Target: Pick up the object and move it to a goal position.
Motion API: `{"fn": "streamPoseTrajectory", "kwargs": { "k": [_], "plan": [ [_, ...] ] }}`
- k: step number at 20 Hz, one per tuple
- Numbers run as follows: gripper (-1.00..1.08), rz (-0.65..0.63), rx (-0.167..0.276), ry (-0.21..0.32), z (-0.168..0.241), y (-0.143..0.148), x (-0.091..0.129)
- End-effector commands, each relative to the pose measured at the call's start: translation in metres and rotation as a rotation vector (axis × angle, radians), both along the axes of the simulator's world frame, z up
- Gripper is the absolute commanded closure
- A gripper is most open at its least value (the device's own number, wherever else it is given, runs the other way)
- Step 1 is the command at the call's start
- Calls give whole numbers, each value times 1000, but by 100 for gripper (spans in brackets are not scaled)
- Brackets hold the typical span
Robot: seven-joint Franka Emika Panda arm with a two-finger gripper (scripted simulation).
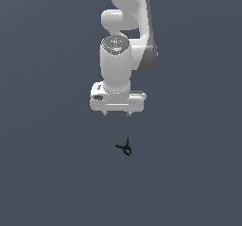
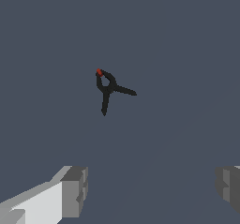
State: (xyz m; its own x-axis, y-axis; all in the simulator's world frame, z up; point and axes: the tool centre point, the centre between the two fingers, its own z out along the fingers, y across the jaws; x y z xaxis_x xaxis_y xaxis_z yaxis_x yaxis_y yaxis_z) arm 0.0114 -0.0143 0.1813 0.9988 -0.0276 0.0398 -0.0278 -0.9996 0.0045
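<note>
The object (image 1: pixel 125 148) is a tiny black item with thin prongs and a small red tip, lying on the flat grey surface. In the wrist view the object (image 2: pixel 109 90) shows two prongs spread apart and the red tip at one end. My white gripper (image 1: pixel 116 113) hangs above it in the exterior view, a clear gap away and not touching it. Its two short fingertips (image 1: pixel 106 111) stand wide apart with nothing between them. In the wrist view the gripper (image 2: pixel 151 188) is open, and two grey finger pads show at the frame's edges.
The white arm (image 1: pixel 124 40) rises from the gripper toward the top of the exterior view. A plain dark grey surface (image 1: pixel 47 173) fills the rest of both views.
</note>
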Motion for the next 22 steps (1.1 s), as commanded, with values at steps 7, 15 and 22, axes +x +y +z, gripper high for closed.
{"fn": "streamPoseTrajectory", "kwargs": {
  "k": [7, 15, 22],
  "plan": [
    [-92, 54, -6, 6, -4, 16, -2],
    [-92, 80, -10, 10, -5, 25, -4],
    [-92, 134, -13, 14, -15, 27, 7]
  ]
}}
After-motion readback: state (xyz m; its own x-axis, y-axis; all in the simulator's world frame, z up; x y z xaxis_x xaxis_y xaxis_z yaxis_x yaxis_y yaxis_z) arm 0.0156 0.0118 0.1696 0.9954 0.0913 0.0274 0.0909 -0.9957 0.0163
